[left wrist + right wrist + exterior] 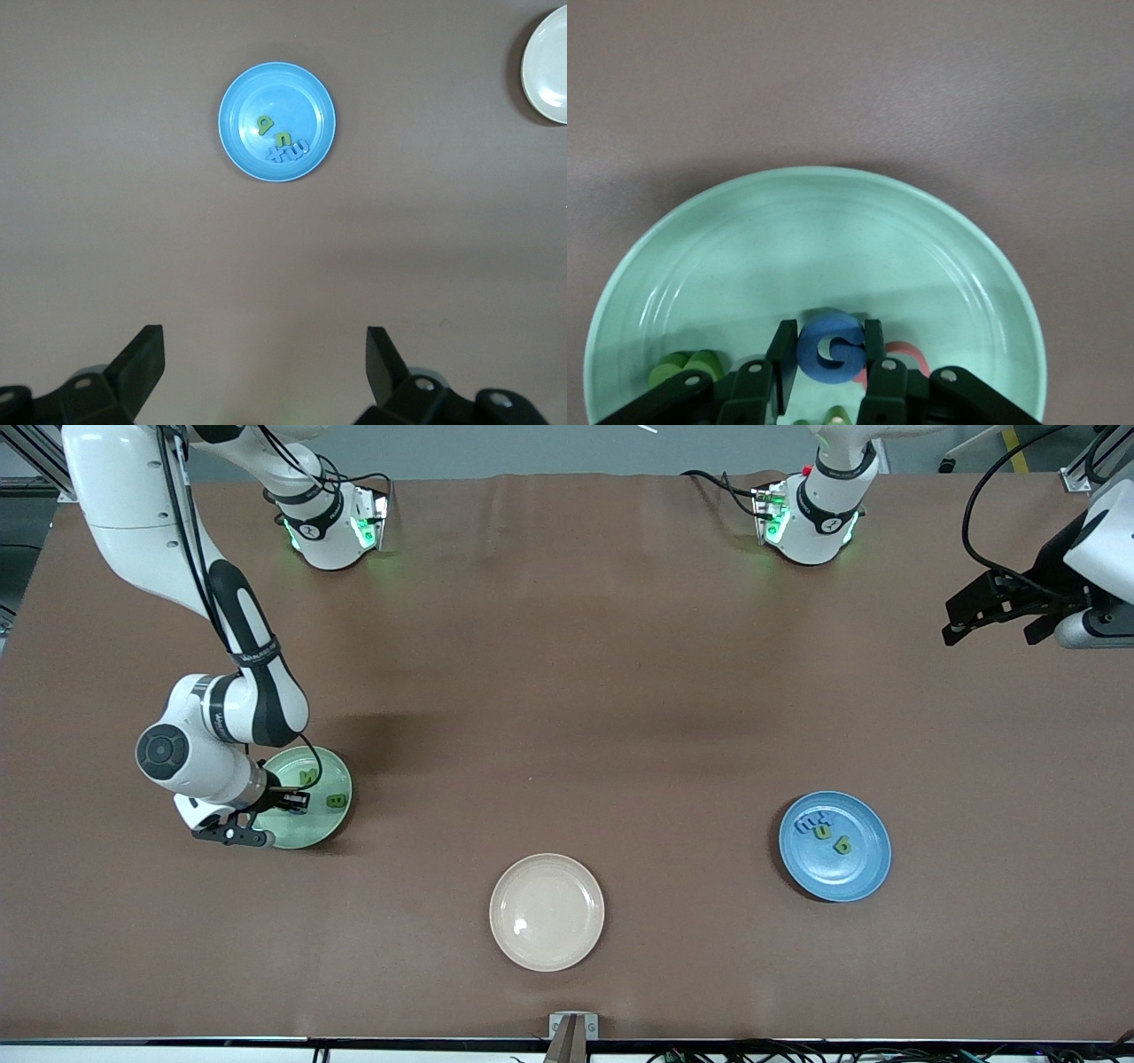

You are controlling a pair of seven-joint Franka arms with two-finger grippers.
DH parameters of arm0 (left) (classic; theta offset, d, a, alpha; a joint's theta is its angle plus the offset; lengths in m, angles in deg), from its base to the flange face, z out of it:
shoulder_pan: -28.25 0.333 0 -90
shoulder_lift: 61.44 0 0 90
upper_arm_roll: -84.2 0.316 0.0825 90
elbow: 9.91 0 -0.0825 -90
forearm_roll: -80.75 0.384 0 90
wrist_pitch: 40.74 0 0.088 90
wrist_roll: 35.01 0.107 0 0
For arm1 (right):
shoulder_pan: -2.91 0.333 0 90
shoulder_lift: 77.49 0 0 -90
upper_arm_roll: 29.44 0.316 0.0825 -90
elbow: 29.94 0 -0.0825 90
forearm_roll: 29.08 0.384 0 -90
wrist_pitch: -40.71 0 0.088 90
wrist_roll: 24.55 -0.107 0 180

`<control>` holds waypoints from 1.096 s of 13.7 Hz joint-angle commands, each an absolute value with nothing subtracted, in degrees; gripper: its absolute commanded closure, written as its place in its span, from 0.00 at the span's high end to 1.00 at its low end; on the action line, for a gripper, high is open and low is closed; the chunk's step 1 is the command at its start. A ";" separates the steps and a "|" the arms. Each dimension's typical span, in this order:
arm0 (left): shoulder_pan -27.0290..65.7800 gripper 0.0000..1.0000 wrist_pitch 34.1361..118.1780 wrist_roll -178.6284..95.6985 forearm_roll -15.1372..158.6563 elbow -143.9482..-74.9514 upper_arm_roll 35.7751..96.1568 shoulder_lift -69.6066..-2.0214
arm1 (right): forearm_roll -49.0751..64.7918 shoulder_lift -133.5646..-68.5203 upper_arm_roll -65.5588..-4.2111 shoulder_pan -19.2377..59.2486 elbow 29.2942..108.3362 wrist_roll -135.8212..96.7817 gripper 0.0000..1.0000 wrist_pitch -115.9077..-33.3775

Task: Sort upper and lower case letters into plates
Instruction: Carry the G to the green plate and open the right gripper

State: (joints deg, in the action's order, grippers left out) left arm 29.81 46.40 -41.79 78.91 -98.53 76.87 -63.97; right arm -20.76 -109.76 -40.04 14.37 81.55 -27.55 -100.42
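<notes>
My right gripper [297, 801] is low over the pale mint green plate [306, 841] at the right arm's end of the table. In the right wrist view the gripper [828, 333] is shut on a blue letter G [830, 352], held just above the plate's floor [815, 239]. A pink letter [908, 359] and green letters [687, 366] lie in that plate. The blue plate [850, 872] holds two blue letters [808, 822] and two green letters [823, 832]. My left gripper [952, 633] is open and empty, high over the table's edge at the left arm's end. Its wrist view shows the blue plate [257, 97].
An empty cream-beige plate [547, 911] sits nearest the front camera, between the two other plates, and also shows in the left wrist view [549, 62]. The brown table [567, 691] is bare elsewhere. The arm bases stand along the edge farthest from the camera.
</notes>
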 commanded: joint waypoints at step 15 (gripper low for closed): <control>29.66 1.00 45.39 -40.29 81.89 -99.03 76.82 -66.00 | -21.60 -109.75 -40.07 14.77 70.62 -27.98 1.00 -85.43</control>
State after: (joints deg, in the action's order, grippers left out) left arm 29.76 45.68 -41.73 81.43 -98.55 76.75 -64.95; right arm -20.85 -109.76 -40.19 14.62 73.05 -27.56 -88.79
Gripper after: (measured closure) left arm 0.000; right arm 0.000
